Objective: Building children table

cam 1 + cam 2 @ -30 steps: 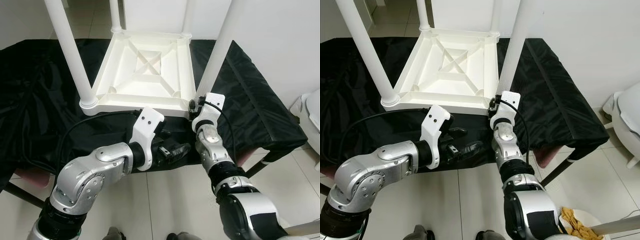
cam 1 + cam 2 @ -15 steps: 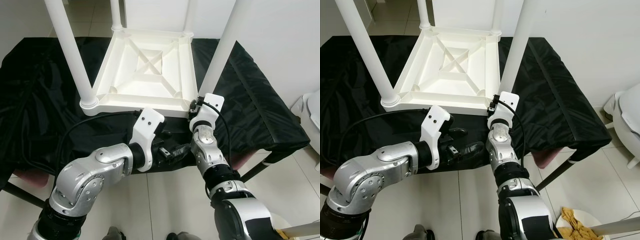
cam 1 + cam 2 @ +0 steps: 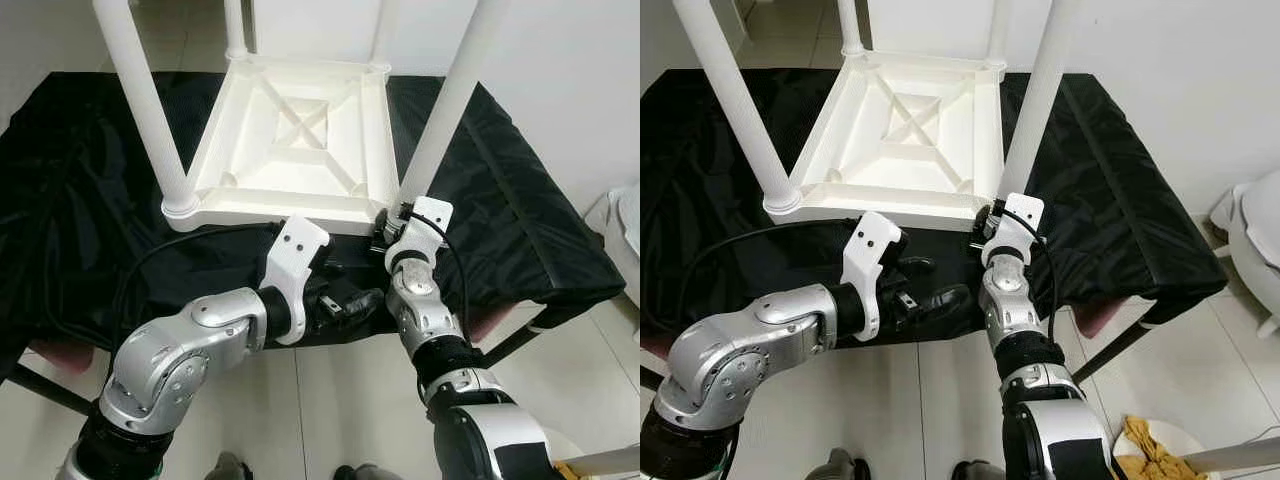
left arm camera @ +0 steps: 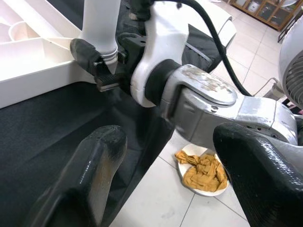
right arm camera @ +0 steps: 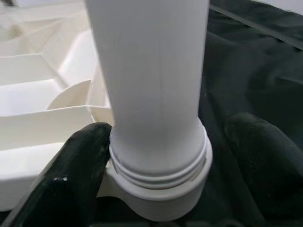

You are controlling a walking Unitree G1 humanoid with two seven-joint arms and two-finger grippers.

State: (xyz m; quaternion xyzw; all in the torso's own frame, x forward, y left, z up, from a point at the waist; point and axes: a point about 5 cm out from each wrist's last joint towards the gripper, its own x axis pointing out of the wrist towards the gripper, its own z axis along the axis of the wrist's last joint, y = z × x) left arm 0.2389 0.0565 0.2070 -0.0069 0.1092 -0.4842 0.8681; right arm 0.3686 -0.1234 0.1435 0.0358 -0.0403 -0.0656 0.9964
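With my right pincer point(image 5: 156, 156) spread either side of the leg point(image 3: 440, 110) at the near right corner of the upturned tabletop point(image 3: 300, 150) on the black-draped table point(image 3: 520, 230), I'd clamp squarely, twisting without tilting, left pincer point(image 3: 350, 303) open nearby.

Upturned white table point(image 3: 290, 150) on black cloth point(image 3: 80, 200), right gripper point(image 3: 392, 215) at leg point(image 3: 445, 110)

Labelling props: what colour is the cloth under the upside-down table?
Black. The cloth is plain, no pattern, clearest in the left eye view, against the white table.
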